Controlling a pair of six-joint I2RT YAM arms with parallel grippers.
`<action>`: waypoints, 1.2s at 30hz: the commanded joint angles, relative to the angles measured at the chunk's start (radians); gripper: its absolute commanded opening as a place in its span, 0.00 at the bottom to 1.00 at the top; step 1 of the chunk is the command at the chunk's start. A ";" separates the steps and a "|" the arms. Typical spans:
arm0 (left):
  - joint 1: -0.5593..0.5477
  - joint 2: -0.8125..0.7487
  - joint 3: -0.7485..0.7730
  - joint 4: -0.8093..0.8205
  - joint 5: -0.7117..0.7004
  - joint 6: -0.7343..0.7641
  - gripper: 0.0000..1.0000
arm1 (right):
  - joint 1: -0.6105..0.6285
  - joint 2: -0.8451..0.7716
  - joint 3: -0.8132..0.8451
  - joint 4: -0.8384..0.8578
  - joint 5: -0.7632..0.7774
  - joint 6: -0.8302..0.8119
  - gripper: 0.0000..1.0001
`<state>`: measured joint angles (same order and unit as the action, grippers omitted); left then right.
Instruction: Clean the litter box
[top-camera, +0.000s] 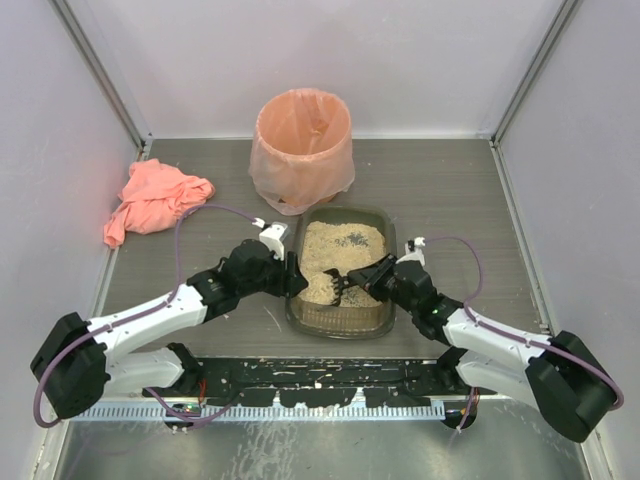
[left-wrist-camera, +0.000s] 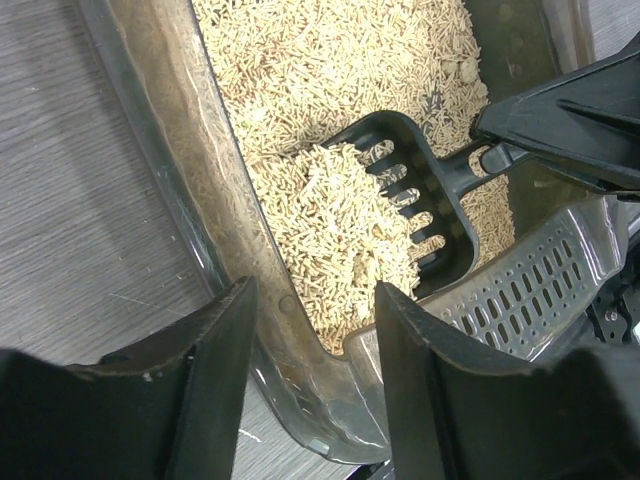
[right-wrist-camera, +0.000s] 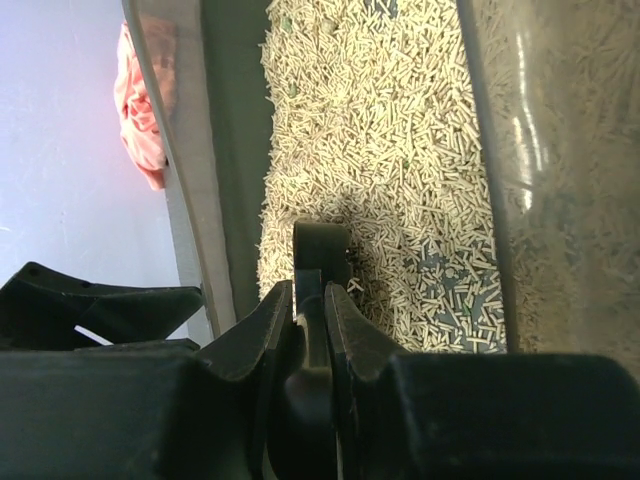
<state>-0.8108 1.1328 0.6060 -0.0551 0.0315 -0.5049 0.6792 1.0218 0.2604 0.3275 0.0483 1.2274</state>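
The litter box is a dark translucent tray of beige pellets in the middle of the table. My left gripper straddles its near left corner. In the left wrist view, the left gripper is half open across the curved corner wall of the litter box, one finger outside and one inside. My right gripper is shut on the handle of a black slotted scoop. The scoop is heaped with pellets. In the right wrist view, the right gripper pinches the scoop handle above the litter.
A round bin lined with a peach bag stands just behind the tray. A pink cloth lies at the back left. A grey perforated panel sits at the tray's near end. Dark bits dot the far litter. Grey walls enclose the table.
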 joint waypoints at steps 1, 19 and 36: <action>-0.005 -0.038 0.053 0.003 0.008 0.012 0.54 | 0.003 -0.098 0.007 0.062 0.025 0.046 0.01; 0.016 -0.187 0.135 -0.161 -0.096 0.066 0.78 | -0.078 -0.252 -0.032 0.040 0.002 0.044 0.01; 0.035 -0.347 0.219 -0.353 -0.245 0.167 0.80 | -0.517 -0.162 -0.156 0.394 -0.504 0.162 0.01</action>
<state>-0.7784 0.8043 0.7879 -0.3851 -0.1814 -0.3676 0.2081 0.8055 0.1246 0.4423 -0.2924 1.2907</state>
